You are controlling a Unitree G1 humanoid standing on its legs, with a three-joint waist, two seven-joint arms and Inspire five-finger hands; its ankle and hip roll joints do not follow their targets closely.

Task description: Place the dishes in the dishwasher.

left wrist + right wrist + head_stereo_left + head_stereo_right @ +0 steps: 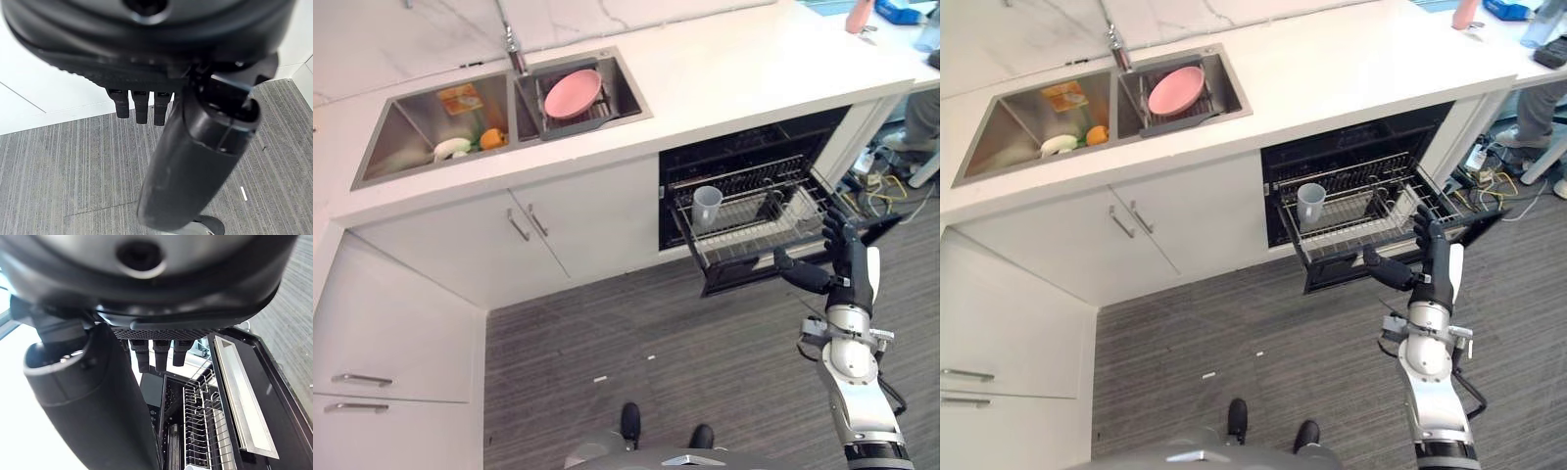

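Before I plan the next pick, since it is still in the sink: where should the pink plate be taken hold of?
Judging from its pose, grip the pink plate at its raised upper rim, coming from above. It leans tilted in the rack of the sink's right basin, so that edge looks free.

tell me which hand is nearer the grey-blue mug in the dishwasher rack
Right. The right hand hovers open at the pulled-out wire rack holding the grey-blue mug. The left hand hangs over grey floor beside white cabinets, away from it.
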